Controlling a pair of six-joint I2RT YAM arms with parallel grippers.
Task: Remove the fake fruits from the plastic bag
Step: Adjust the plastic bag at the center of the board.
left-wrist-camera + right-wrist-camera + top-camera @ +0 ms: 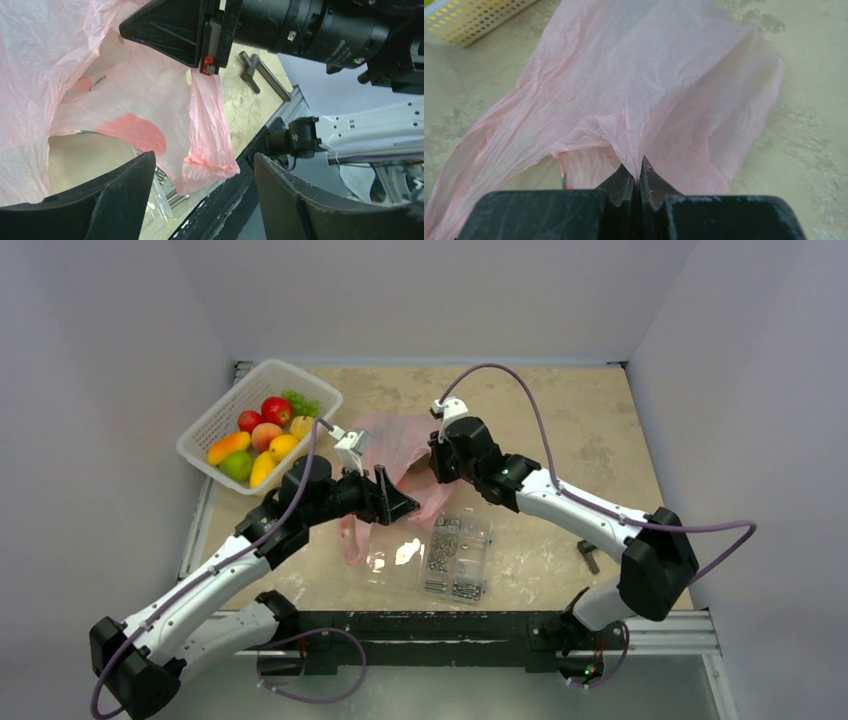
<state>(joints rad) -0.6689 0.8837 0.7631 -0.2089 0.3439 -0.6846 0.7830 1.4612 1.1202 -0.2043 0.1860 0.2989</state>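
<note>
The right fingers (623, 186), pinching a thin fold of the translucent pink plastic bag (649, 90) mid-frame on the counter (809, 150), may tear or lose that film if they lift while the spread left fingers (110, 200) hold nothing and any fruit inside is hidden.

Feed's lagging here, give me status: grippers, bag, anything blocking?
Right gripper shut on plastic bag. Left gripper open at the bag, holding nothing. Fake fruits sit in basket. Screw case close beside bag.
</note>
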